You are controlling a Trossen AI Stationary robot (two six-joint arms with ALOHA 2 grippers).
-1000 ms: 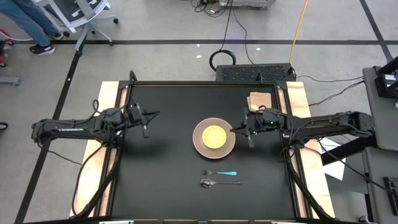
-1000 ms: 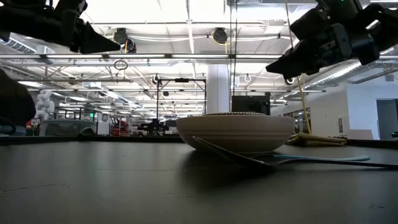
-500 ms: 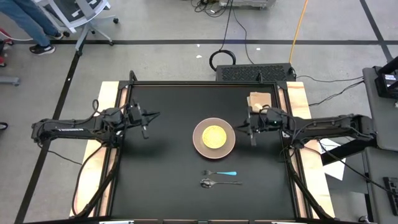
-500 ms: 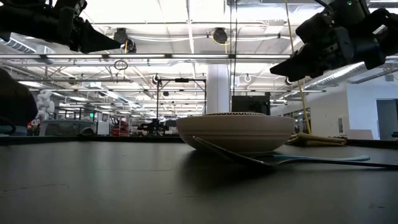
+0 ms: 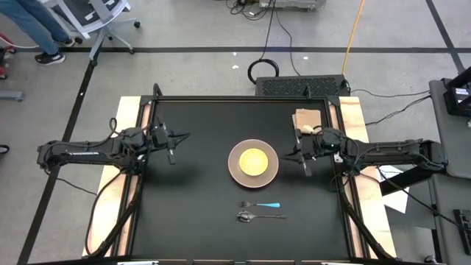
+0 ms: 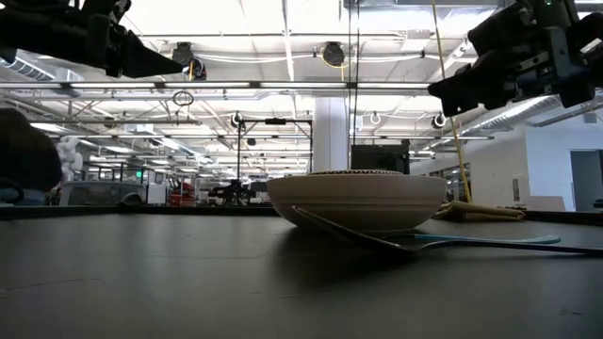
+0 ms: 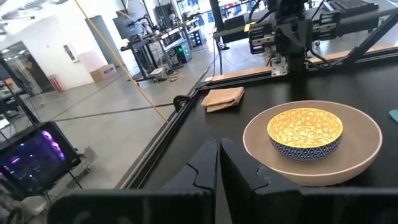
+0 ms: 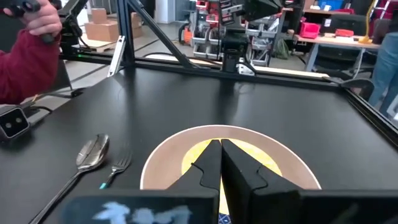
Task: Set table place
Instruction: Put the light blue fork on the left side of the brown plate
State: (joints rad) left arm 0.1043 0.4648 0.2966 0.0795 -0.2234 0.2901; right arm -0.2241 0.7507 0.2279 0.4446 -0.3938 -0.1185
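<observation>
- Backing off from the plate (image 5: 253,163), the right gripper (image 5: 300,156) now hangs near the desk's (image 5: 199,206) right edge, fingers closed and empty.
- Left gripper (image 5: 174,142) hovers left of the plate, fingers closed.
- Bowl (image 7: 305,129) sits on the plate mid-desk; fork (image 5: 260,205) and spoon (image 5: 259,216) lie just in front.

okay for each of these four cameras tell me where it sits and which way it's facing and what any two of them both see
High view: overhead, straight down on the table; both arms show.
Low view: at tabletop height, level across to the plate; both grippers hang above.
Left wrist view: on the left arm, facing the bowl and the right arm; the left gripper shows shut.
Right wrist view: on the right arm, facing the plate, spoon and fork; the right gripper shows shut.
Shared: both wrist views see the plate.
</observation>
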